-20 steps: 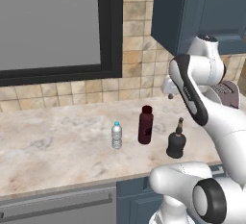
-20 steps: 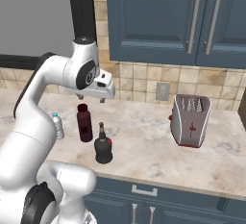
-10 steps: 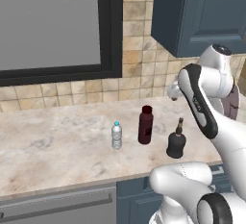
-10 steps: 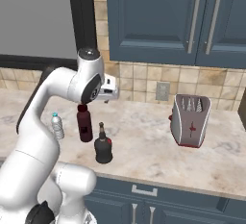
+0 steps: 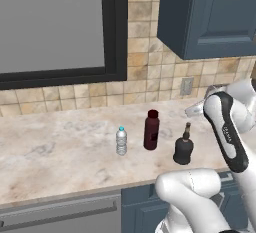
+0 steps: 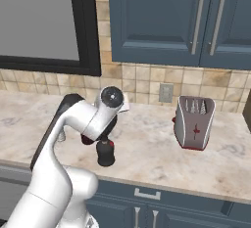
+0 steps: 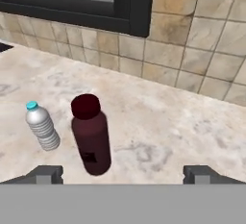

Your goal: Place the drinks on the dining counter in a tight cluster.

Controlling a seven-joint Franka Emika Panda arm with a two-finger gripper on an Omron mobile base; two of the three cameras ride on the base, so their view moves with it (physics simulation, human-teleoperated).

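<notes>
Three drinks stand in a row on a marble counter backed by a tiled wall: a small clear water bottle with a blue cap, a taller dark-red bottle and a squat black bottle with a thin neck. The hand view looks down at the water bottle and the dark-red bottle upright side by side. My gripper is open, hovering above and in front of them with nothing between its fingertips. In the right base view my arm hides most of the bottles except the black one. The dining counter is out of view.
A silver and red toaster stands on the counter to the right. A dark-framed window and blue wall cabinets hang above the tiled backsplash with an outlet. Bare counter stretches left of the water bottle.
My arm has swung to the right and the hand has come a little lower and farther from the bottles. The jaws stay wide. None of the bottles has moved.
</notes>
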